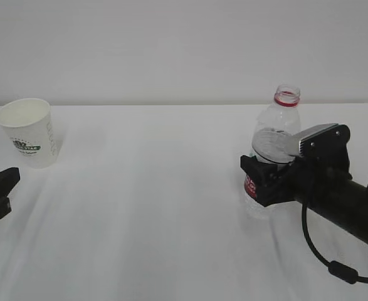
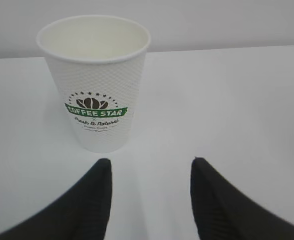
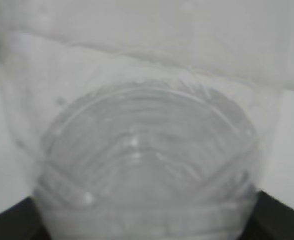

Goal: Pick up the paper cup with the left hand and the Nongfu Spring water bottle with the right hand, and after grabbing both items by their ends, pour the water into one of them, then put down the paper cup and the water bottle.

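A: How much room lay in front of the left gripper (image 2: 149, 200)?

B: In the wrist view a bare strip of white table (image 2: 237, 110) ran between its two spread fingers, and the paper cup (image 2: 95, 82) stood upright just beyond the tips, a little left of the gap's middle, not touching either one.

A: And the centre of the exterior frame?

B: Wide and unblocked, from the cup at upper left to the water bottle (image 1: 274, 150) at right of centre.

A: The right side?

B: Crowded. The right gripper (image 1: 268, 179) and its arm filled the lower right, jaws on either side of the bottle's body, a black cable (image 1: 325, 257) looping below. The bottle filled the right wrist view.
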Controlling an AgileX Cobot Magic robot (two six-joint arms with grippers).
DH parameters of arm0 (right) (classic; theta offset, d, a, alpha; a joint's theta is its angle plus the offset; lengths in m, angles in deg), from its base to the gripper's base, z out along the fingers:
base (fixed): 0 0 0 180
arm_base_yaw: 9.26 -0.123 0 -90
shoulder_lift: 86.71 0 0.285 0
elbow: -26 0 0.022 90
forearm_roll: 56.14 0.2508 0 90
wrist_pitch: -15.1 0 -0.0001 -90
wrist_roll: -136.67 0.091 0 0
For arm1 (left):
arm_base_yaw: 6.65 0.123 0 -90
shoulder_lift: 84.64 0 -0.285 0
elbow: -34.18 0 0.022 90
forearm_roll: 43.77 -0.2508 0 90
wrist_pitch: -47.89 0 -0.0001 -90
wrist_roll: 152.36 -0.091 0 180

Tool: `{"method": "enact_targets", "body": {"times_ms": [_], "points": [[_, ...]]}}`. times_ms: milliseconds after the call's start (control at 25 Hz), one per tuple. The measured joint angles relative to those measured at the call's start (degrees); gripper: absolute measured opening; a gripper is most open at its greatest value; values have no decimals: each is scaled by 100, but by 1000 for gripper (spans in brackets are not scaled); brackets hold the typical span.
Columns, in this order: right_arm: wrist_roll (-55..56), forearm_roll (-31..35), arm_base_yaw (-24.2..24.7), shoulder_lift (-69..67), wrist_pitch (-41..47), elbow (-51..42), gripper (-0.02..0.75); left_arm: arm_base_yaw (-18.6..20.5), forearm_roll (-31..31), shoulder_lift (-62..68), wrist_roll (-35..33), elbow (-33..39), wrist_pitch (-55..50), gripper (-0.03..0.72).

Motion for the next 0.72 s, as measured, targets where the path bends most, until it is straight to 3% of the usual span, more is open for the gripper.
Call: {"method": "enact_targets", "body": {"times_ms": [720], "points": [[-827, 1705, 0, 932, 241, -1200, 497, 0, 0, 0, 0, 0, 0, 372]]}}
